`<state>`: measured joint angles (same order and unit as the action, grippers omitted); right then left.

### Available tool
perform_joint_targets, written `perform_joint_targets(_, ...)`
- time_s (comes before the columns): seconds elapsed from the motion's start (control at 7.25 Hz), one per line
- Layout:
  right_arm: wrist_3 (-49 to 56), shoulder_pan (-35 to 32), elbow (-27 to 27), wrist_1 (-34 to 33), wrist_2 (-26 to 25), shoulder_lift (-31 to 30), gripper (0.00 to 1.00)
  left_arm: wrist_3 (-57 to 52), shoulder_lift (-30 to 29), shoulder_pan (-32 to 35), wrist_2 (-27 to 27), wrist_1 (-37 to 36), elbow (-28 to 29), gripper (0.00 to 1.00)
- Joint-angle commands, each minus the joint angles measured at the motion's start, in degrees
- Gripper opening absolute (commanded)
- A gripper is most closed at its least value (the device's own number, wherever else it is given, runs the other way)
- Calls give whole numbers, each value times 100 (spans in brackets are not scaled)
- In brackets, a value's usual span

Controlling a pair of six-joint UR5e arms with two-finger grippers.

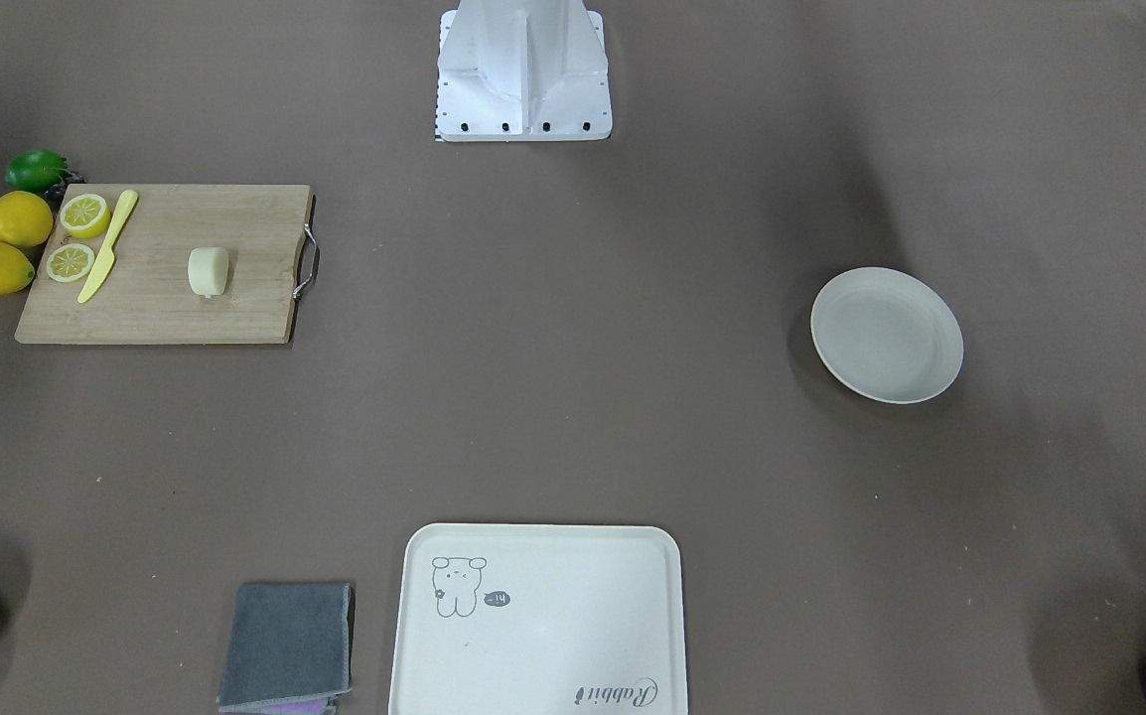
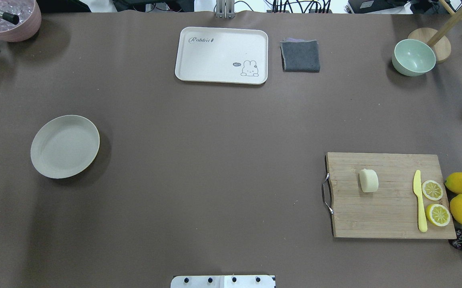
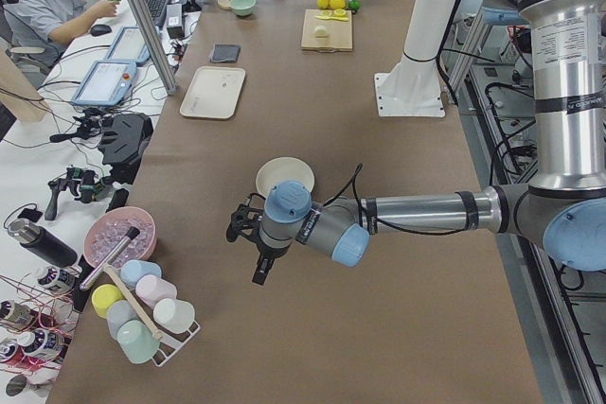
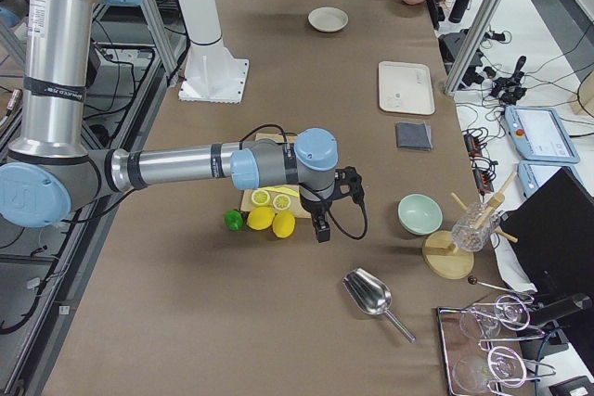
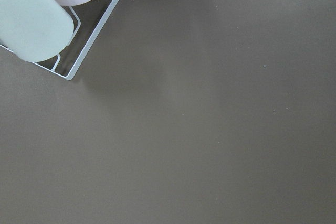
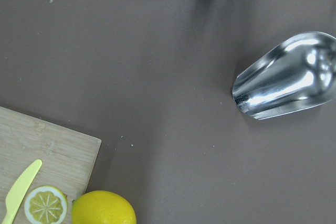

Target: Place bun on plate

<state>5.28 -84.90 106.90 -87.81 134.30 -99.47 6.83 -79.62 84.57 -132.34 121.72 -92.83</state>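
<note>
The bun (image 2: 368, 180) lies on the board (image 2: 387, 216) at the right of the surface (image 2: 215, 160) — well apart from the plate (image 2: 65, 146) on the left. The left tool (image 3: 259, 270) and right tool (image 4: 322, 229) hang above the surface — both open.

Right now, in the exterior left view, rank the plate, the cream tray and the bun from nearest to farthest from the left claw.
From the left claw:
1. plate, just beyond the claw, mid-table.
2. cream tray, farther along, by the operators' edge.
3. bun, on the cutting board at the far end.
</note>
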Motion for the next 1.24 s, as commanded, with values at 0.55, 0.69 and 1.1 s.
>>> perform_joint_targets(0.55, -27, 9, -11, 1, -8, -169, 100, 440, 34, -2, -28, -17, -68, 97)
perform_joint_targets(0.69, -27, 9, -20, 1, -18, -169, 100, 416, 34, -2, -37, -8, -86, 97)
perform_joint_targets(1.1, -35, 9, -11, 1, -9, -161, 100, 441, 8, -10, -342, 140, -121, 97)
